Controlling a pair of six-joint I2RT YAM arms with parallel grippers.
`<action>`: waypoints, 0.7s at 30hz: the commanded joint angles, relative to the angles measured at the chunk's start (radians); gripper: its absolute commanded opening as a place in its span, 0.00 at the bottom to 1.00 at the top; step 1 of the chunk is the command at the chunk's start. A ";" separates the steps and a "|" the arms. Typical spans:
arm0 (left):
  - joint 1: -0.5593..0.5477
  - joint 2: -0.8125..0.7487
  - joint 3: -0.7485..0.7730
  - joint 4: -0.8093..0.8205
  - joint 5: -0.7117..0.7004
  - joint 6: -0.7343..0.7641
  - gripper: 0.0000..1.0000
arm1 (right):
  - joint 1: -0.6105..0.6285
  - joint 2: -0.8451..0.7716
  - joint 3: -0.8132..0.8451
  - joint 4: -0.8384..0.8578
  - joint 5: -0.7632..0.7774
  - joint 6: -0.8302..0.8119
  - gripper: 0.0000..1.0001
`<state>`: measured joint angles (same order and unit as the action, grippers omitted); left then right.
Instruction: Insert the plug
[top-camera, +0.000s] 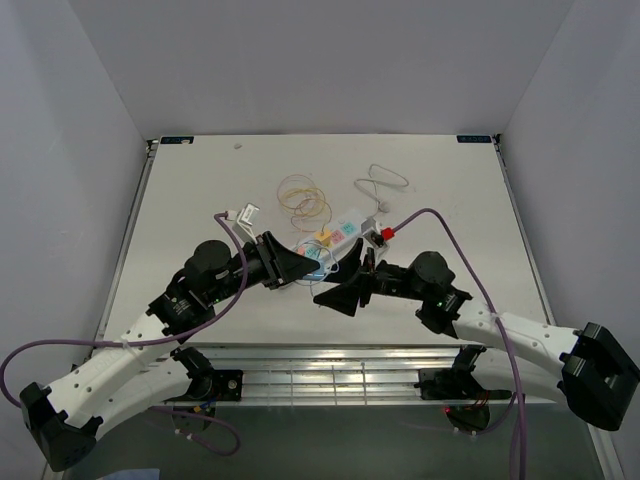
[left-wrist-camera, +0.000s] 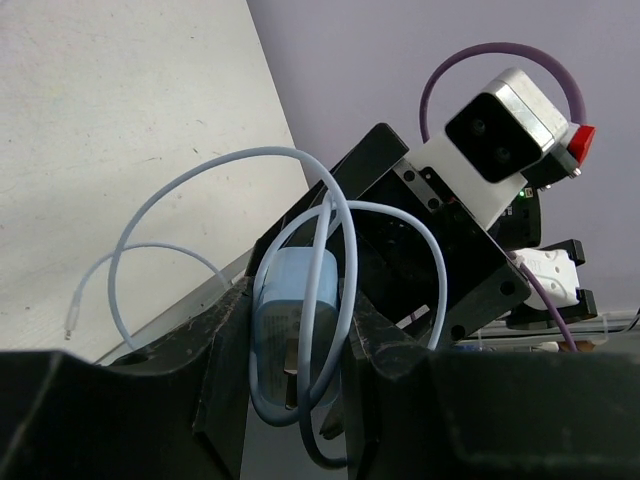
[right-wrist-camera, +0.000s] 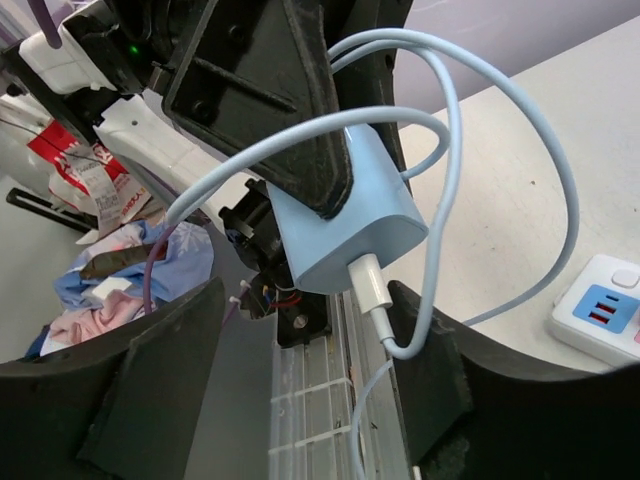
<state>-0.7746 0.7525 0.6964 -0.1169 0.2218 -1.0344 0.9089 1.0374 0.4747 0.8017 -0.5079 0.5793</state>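
A: What does the left claw (left-wrist-camera: 295, 345) do?
B: It is clenched on the charger (left-wrist-camera: 287, 300), with one finger on each flat side
A: And the right claw (right-wrist-camera: 300, 385)?
B: It is released. Its fingers (right-wrist-camera: 165, 385) stand wide apart on both sides of the charger's lower end, and I see no contact with it
A: The cable (right-wrist-camera: 372, 288)?
B: It is pale blue and plugged in the charger's end. It makes loose loops around the charger and the left claw
A: Where is all this from the strip (top-camera: 343, 230)?
B: Just beside the strip's near left end, up above the table (top-camera: 200, 180). The charger is not in any socket
A: What else is near the strip?
B: Behind it lie thin coloured rings (top-camera: 303, 195), and behind its right end a white cord (top-camera: 383, 182)
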 joint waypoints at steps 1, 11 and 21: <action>0.000 -0.004 0.022 0.003 -0.015 0.000 0.00 | 0.015 -0.036 0.041 -0.032 -0.033 -0.119 0.73; -0.002 0.010 0.000 0.049 0.021 -0.016 0.00 | 0.016 -0.008 0.053 0.016 0.195 -0.021 0.64; -0.002 0.025 -0.023 0.105 0.047 -0.015 0.00 | 0.018 0.015 0.042 0.191 0.218 0.175 0.65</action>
<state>-0.7746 0.7792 0.6857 -0.0589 0.2440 -1.0485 0.9188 1.0435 0.4831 0.8673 -0.3214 0.6720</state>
